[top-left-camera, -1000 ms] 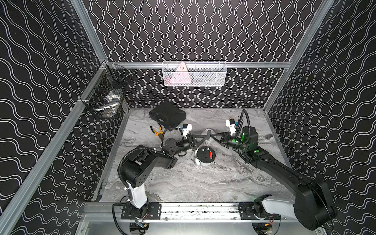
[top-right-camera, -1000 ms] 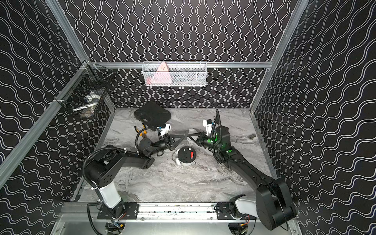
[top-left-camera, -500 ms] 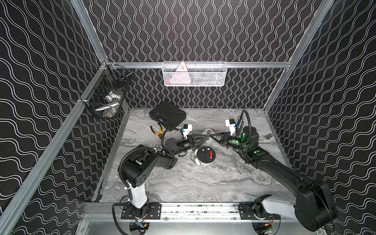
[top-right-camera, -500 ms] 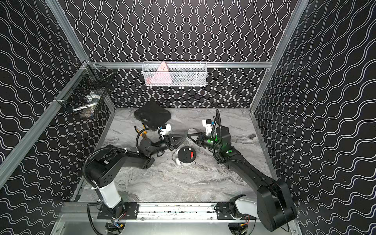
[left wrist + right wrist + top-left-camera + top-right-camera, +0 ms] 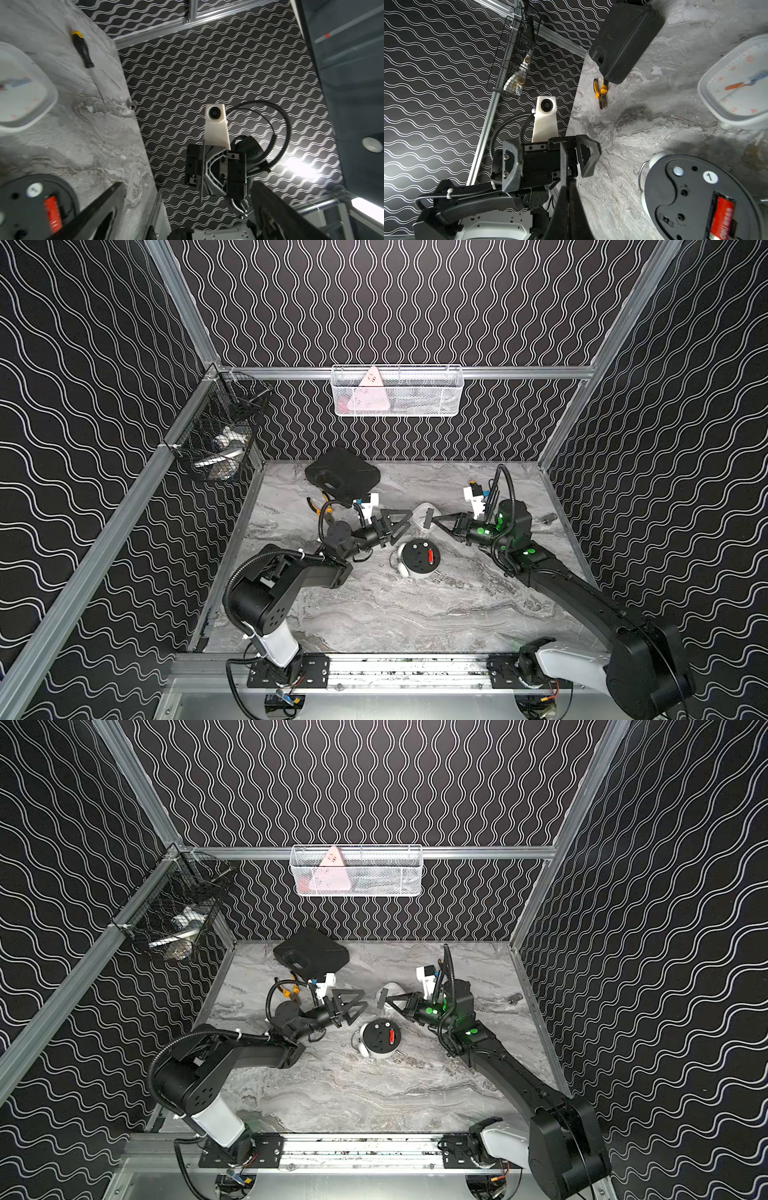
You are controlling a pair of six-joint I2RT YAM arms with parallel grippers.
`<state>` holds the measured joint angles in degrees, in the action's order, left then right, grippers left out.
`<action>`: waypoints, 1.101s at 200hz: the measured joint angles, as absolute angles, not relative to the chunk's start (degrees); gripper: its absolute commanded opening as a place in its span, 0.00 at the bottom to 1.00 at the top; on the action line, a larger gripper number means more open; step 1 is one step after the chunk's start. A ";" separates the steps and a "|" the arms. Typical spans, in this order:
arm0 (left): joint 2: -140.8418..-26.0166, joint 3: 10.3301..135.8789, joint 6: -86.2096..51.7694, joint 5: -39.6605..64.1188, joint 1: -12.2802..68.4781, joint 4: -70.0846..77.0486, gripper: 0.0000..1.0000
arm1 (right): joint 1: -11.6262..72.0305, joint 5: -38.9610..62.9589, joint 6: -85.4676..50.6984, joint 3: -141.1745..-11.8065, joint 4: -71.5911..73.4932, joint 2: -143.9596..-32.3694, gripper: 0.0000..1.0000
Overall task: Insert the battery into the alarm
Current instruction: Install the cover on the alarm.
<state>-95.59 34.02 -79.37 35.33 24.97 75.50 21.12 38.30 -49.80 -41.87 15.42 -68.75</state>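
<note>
Near the middle of the surface (image 5: 374, 614) the alarm (image 5: 415, 562) lies face down, the red battery (image 5: 431, 558) already in its bay. Just beyond, the left jaws stand wide and empty; the right jaws pinch a thin dark plate (image 5: 428, 517), which we judge to be the bay cover. We should lower it flat, square to the bay, steadying the alarm. We cannot tell whether the battery seats fully.
</note>
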 measured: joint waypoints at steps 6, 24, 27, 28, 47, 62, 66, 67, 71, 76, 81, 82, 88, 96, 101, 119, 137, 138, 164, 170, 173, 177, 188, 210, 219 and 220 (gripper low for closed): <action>-94.83 33.56 -77.62 34.70 24.73 73.41 0.99 | 20.84 38.24 -49.19 -42.00 14.22 -68.49 0.00; -91.77 32.34 -70.35 32.75 24.40 65.10 0.99 | 20.03 38.22 -46.87 -42.87 10.00 -67.90 0.00; -91.15 32.21 -69.08 32.47 24.40 63.68 0.99 | 19.88 38.22 -46.54 -43.03 9.34 -67.83 0.00; -91.02 32.18 -68.77 32.38 24.40 63.26 0.99 | 19.79 38.24 -46.33 -43.13 9.02 -67.81 0.00; -86.30 32.29 -59.66 29.63 24.49 51.29 0.99 | 18.68 38.22 -43.42 -44.36 3.49 -67.79 0.00; -82.87 35.48 -51.53 25.45 25.41 37.50 0.99 | 17.26 38.50 -40.86 -45.19 -1.89 -68.49 0.00; -82.28 36.36 -49.78 24.40 25.74 34.65 0.99 | 16.91 38.50 -40.34 -45.39 -3.29 -68.82 0.00; -82.06 36.71 -49.08 24.08 25.89 33.52 0.99 | 16.78 38.52 -40.05 -45.47 -3.92 -68.93 0.00; -81.56 37.45 -47.46 23.40 26.20 30.94 0.99 | 16.43 38.70 -39.38 -45.71 -5.52 -69.28 0.00; -81.12 38.52 -45.32 22.46 26.65 27.49 0.99 | 16.03 38.92 -38.46 -46.13 -7.68 -69.89 0.00; -81.03 39.62 -43.40 21.47 27.11 24.08 0.99 | 15.62 39.13 -37.56 -46.68 -9.93 -70.65 0.01; -81.03 39.92 -42.94 21.15 27.24 23.11 0.99 | 15.57 39.18 -37.43 -46.78 -10.22 -70.76 0.01; -81.36 41.19 -41.19 19.73 27.68 19.33 0.99 | 15.20 39.66 -36.05 -47.72 -13.10 -72.03 0.02; -82.21 43.05 -39.22 18.31 28.27 14.11 0.99 | 14.90 40.32 -34.24 -49.10 -16.40 -73.87 0.02; -83.11 44.40 -38.11 17.54 28.71 10.96 0.99 | 14.81 40.77 -32.95 -50.11 -18.65 -75.26 0.02; -86.30 48.64 -35.27 14.24 30.61 2.48 0.99 | 14.44 41.17 -28.69 -53.98 -25.67 -80.68 0.02; -88.33 50.76 -34.15 13.32 32.45 -1.87 0.99 | 14.24 41.23 -25.96 -56.80 -29.69 -84.77 0.02; -88.40 50.83 -34.15 13.32 32.49 -1.96 0.99 | 14.24 41.23 -25.82 -56.97 -29.82 -85.03 0.02; -91.11 52.03 -33.95 12.49 32.71 -4.60 0.99 | 14.24 41.41 -23.20 -60.20 -32.99 -89.84 0.02; -91.53 52.07 -33.98 12.45 32.73 -4.82 0.99 | 14.24 41.43 -22.81 -60.97 -33.67 -90.94 0.02; -91.72 52.07 -33.98 12.45 32.75 -4.86 0.99 | 14.24 41.41 -22.63 -61.23 -33.87 -91.33 0.02; -91.96 52.07 -33.98 12.45 32.82 -4.91 0.99 | 14.24 41.41 -22.35 -61.56 -34.11 -91.88 0.02; -92.58 52.07 -34.00 12.51 33.01 -4.95 0.98 | 14.26 41.43 -21.78 -62.33 -34.74 -93.30 0.02; -94.02 52.07 -34.65 13.67 33.01 -4.69 0.94 | 14.48 41.45 -21.21 -63.59 -35.48 -95.53 0.02; -94.78 52.07 -34.83 14.48 33.01 -4.19 0.91 | 14.66 41.45 -20.91 -63.94 -35.57 -96.31 0.03; -94.85 52.07 -34.89 14.57 33.01 -4.14 0.91 | 14.68 41.45 -20.82 -63.99 -35.59 -96.44 0.03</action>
